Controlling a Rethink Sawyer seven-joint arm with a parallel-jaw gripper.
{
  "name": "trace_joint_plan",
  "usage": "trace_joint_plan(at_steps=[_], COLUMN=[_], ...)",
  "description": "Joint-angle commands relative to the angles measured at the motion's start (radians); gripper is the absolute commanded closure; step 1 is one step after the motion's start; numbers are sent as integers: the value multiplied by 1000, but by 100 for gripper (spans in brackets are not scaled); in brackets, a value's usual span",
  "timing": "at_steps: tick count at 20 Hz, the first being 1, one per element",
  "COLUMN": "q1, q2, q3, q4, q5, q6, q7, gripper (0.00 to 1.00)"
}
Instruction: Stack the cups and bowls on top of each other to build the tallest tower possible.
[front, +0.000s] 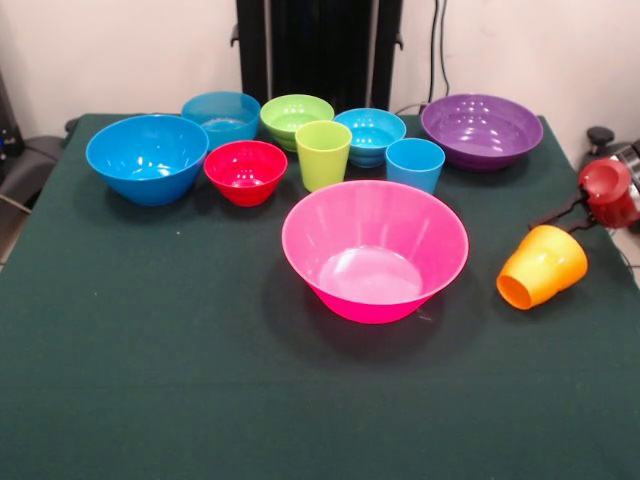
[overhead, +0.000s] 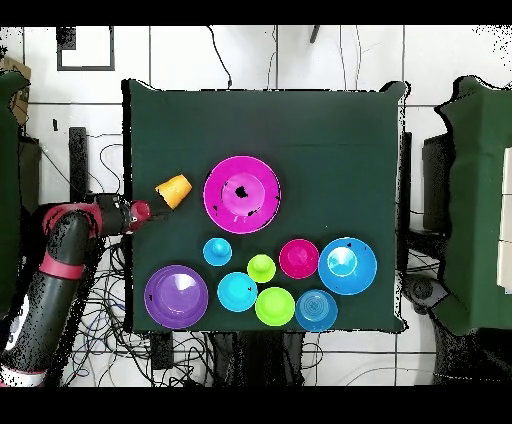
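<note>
The huge pink bowl (front: 373, 250) (overhead: 241, 194) stands upright mid-table with nothing in it. Behind it in a row are the large blue bowl (front: 147, 157) (overhead: 347, 265), small red bowl (front: 245, 170), small blue bowl (front: 221, 115), lime green bowl (front: 296, 118), lime green cup (front: 322, 155), ribbed cyan bowl (front: 370, 135), light blue cup (front: 415, 164) and wide purple bowl (front: 481, 130) (overhead: 176, 296). The orange cup (front: 541, 266) (overhead: 173, 190) lies tilted on its side near the table's edge, mouth toward the gripper. My gripper (front: 572, 212) (overhead: 140, 212) is low at the cup's mouth. No tower stands.
The arm (overhead: 62, 250) reaches in low from beside the table. Cables (overhead: 130, 330) lie on the floor around the table. The dark green cloth (front: 180, 380) covers the table in front of the pink bowl.
</note>
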Motion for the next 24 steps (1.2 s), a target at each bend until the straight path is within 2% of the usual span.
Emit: trace_joint_plan(at_steps=[1, 14, 24], q1=[-19, -47, 4], q2=[20, -2, -48], q3=[75, 31, 93], q4=[-147, -209, -107], q5=[-56, -47, -85], q6=[-23, 19, 18], q7=[234, 266, 148], gripper=[0, 0, 0])
